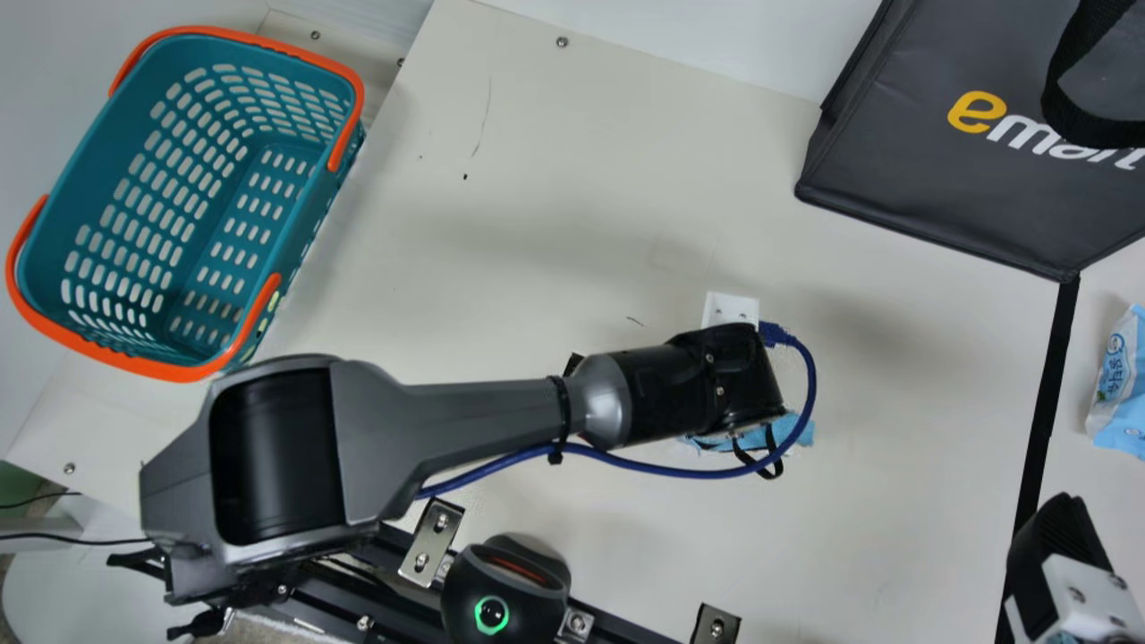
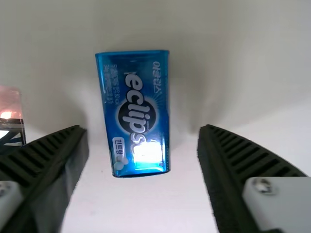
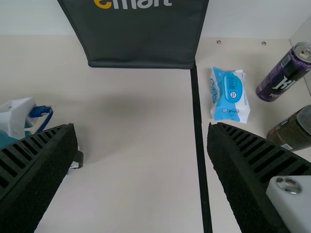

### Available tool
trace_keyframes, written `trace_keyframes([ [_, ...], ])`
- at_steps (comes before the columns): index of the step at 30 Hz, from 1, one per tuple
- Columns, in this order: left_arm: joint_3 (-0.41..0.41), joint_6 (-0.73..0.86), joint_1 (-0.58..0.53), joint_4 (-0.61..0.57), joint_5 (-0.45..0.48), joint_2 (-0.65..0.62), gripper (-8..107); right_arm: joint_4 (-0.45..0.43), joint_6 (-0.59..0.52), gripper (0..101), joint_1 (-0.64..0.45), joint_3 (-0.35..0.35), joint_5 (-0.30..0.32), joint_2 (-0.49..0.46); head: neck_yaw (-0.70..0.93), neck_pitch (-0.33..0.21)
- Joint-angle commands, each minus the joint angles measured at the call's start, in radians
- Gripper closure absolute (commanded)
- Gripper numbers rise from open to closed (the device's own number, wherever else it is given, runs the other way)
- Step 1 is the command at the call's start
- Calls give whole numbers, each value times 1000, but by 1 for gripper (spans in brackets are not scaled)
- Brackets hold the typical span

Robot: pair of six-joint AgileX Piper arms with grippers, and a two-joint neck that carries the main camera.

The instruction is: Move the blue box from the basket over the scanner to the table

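Note:
In the main view my left gripper [image 1: 735, 420] points down over the middle of the table [image 1: 572, 215], its fingertips hidden under the wrist. The left wrist view has the gripper [image 2: 143, 130] open, one finger to each side of the blue box [image 2: 141, 92], with gaps between. That box lies flat on the pale surface, its printed face up. The teal basket [image 1: 183, 371] with orange handles stands at the main view's upper left. My right gripper [image 1: 1060, 546] is at the lower right corner there; in the right wrist view the gripper [image 3: 142, 127] is open and holds nothing.
A black device [image 1: 505, 595] with a green ring stands at the near edge. A dark bag [image 1: 930, 188] is at the far right. Beyond a black line are a wipes pack [image 3: 230, 94], a purple can [image 3: 284, 73] and a dark jar [image 3: 294, 128]. A shiny object [image 2: 10, 116] lies beside the box.

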Motion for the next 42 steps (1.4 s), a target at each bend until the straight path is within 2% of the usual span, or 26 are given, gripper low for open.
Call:
trace_keyframes([
  [1, 15, 20, 14, -17, -21, -22, 17, 0, 0, 6, 0, 0, 0, 0, 2, -29],
  [4, 48, 68, 46, -52, -54, -73, 9, 0, 0, 6, 0, 0, 0, 0, 2, -29],
  [10, 139, 231, 145, -158, -106, -209, 9, 0, 0, 6, 0, 0, 0, 0, 2, -29],
  [15, 222, 400, 248, -238, -109, -340, 9, 0, 0, 6, 0, 0, 0, 0, 2, -29],
  [22, 325, 626, 416, -311, -52, -538, 9, 0, 0, 6, 0, 0, -2, 0, 2, -29],
  [29, 389, 818, 594, -342, 36, -718, 9, 0, 0, 6, 0, 0, -2, 0, 2, -29],
  [42, 424, 1032, 875, -230, 160, -978, 9, 0, 0, 6, 0, 0, -2, 0, 2, -29],
])
